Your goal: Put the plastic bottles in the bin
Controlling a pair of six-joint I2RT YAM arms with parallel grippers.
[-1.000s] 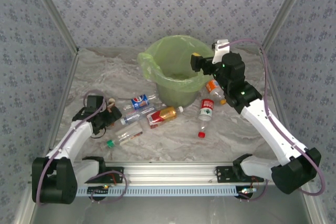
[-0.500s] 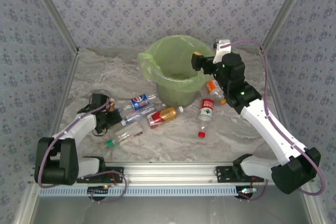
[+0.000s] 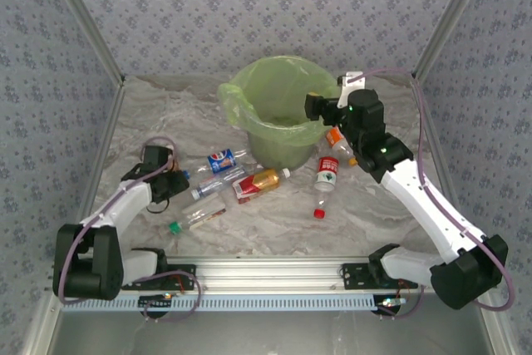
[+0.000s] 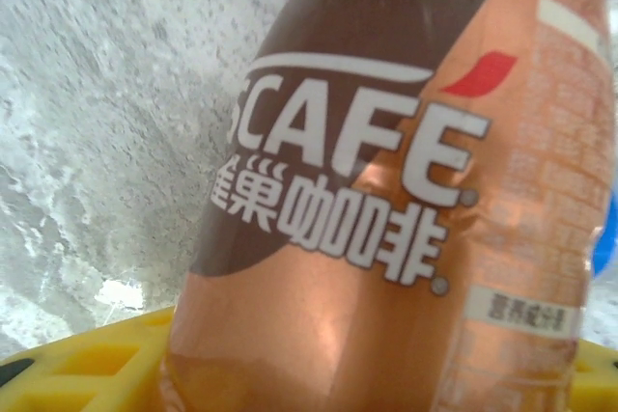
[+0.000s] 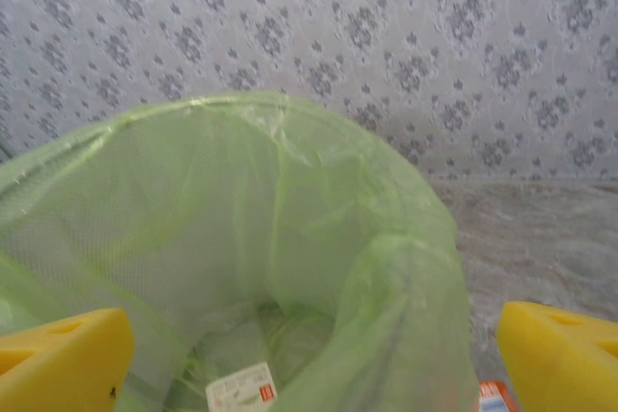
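The plastic bottles (image 3: 214, 185) lie on their sides on the marbled bench (image 3: 166, 114) in the top view. Most are in a loose cluster just in front of the bin (image 3: 241, 93), a round pale green bucket with a light green bag folded over its rim, standing toward the back. The cluster includes a blue-label bottle (image 3: 221, 160), an amber bottle (image 3: 260, 182) with a red label, a green-capped bottle (image 3: 195, 217) nearest the arms, and a red-and-white-label bottle (image 3: 327, 173) with a red cap (image 3: 318, 214) just off its right end. An orange-label bottle (image 3: 338, 139) lies close by the bin's right side, partly under the right arm. The left claw (image 3: 172, 177) is low at the cluster's left edge. The right claw (image 3: 312, 107) hangs over the bin's right rim.

In the left wrist view, a coffee bottle (image 4: 386, 190) with a bronze and brown label is seen very close up. The left claw (image 4: 377, 378) stands about half open, its yellow pads (image 4: 77, 364) against the bottle's sides, gripping it, with grey bench (image 4: 97, 123) behind.

In the right wrist view, the right claw (image 5: 314, 354) is spread wide and holds nothing, its yellow fingertips (image 5: 58, 359) at the lower corners. Between them is the bin's (image 5: 290, 132) mouth, and a white printed label (image 5: 239, 388) shows deep in the bag. The orange-label bottle (image 5: 494, 398) just shows at the bottom edge, outside the bin. Behind is a patterned wall (image 5: 386, 36).
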